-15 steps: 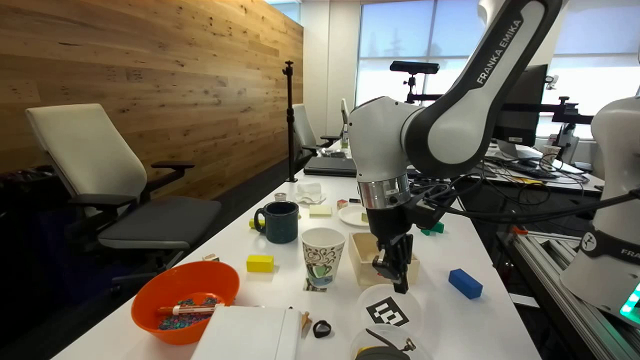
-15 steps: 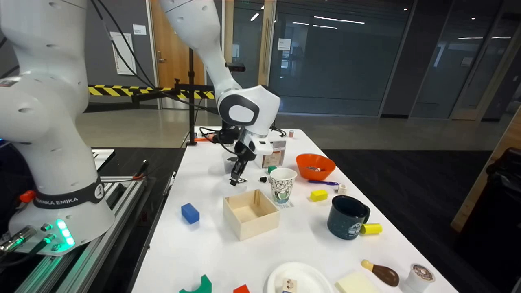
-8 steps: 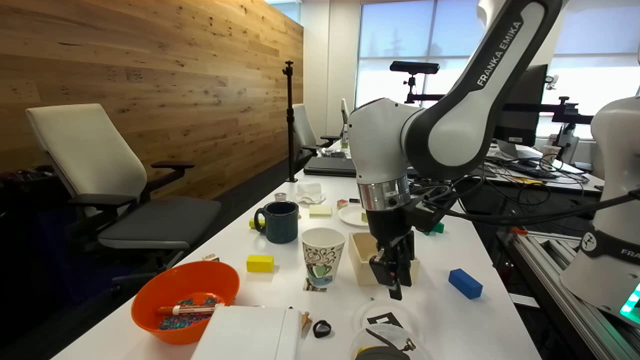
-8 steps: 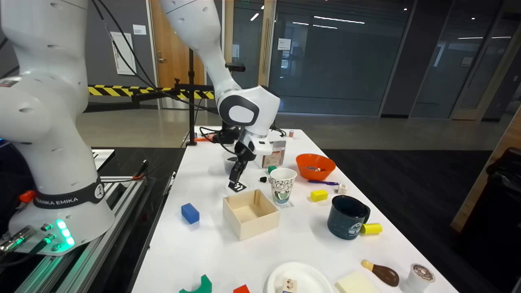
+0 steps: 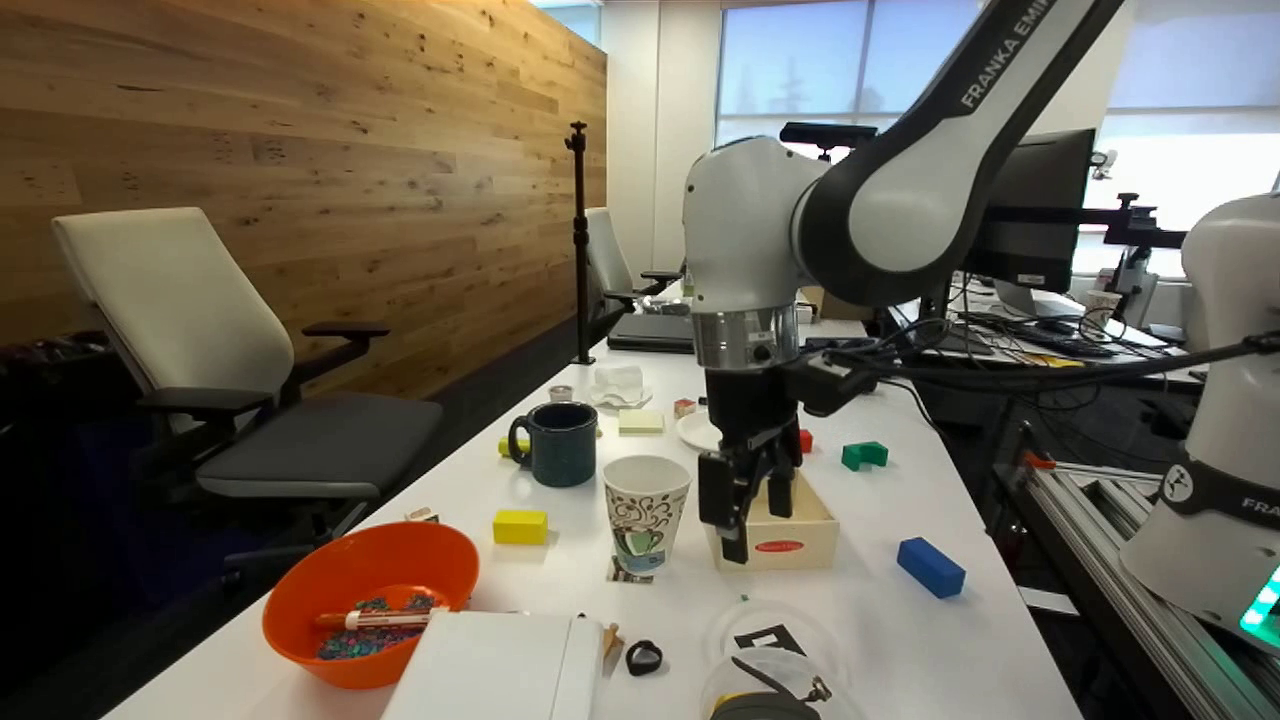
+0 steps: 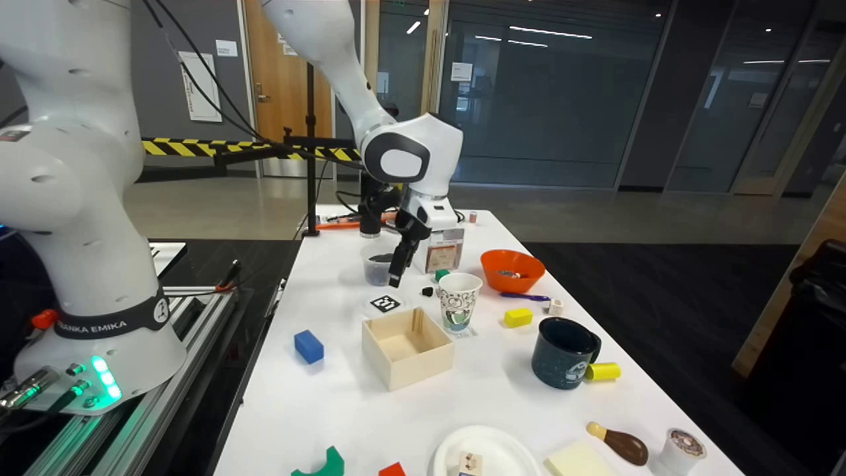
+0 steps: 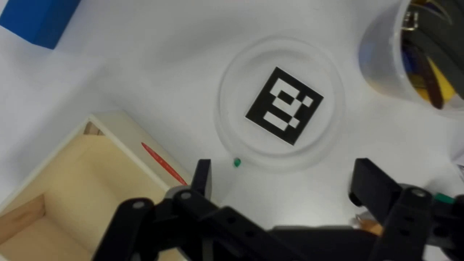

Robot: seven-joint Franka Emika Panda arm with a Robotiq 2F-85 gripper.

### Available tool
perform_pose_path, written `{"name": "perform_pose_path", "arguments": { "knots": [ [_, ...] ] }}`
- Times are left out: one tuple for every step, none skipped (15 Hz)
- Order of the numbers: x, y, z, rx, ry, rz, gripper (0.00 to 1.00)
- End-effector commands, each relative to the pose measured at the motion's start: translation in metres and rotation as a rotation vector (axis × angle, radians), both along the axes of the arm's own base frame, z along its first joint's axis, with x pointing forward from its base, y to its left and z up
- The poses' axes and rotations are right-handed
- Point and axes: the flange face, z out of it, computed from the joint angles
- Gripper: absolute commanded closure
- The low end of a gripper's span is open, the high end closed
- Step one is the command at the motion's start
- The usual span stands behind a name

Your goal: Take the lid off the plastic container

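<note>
The lid point(image 7: 284, 105), round and see-through with a black-and-white marker on top, lies flat on the table. Both exterior views show it too, its near part hidden behind the container in one of them. Beside it, without the lid on, stands the plastic container point(image 7: 380, 61), a clear tub with dark and yellow items inside; in an exterior view the container point(image 6: 377, 270) is behind the lid. My gripper point(image 7: 282, 165) is open, its fingers point(image 7: 203, 177) wide apart with nothing between them. In an exterior view the gripper point(image 5: 757, 530) hangs above the table, clear of the lid.
A wooden box point(image 6: 420, 371) is close to the lid, partly under my left-hand finger in the wrist view. A paper cup point(image 5: 645, 515) stands beside the box. Around them are a blue block point(image 5: 930, 567), an orange bowl point(image 5: 440, 560) and a dark mug point(image 5: 563, 445).
A second ago the lid was held up, tilted, in the jaws. It has dropped flat onto the table beside the container, and my gripper has opened and risen away from it.
</note>
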Motion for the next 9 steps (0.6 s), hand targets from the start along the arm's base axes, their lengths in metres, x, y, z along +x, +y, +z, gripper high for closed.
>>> {"name": "perform_pose_path", "arguments": {
  "knots": [
    [0.008,0.0,0.046,-0.021,-0.077,0.004,0.0],
    [0.013,-0.005,0.052,-0.047,-0.107,-0.036,0.0],
    [0.016,-0.006,0.06,-0.048,-0.125,-0.051,0.0],
    [0.017,-0.006,0.066,-0.019,-0.131,-0.031,0.0],
    [0.017,-0.007,0.07,-0.009,-0.12,-0.021,0.0],
    [0.016,-0.008,0.074,0.008,-0.117,0.0,0.0],
    [0.014,-0.01,0.076,0.029,-0.105,0.034,0.0],
    [0.01,-0.011,0.078,0.061,-0.101,0.084,0.0],
    [0.007,-0.013,0.081,0.094,-0.091,0.131,0.0]
  ]
}}
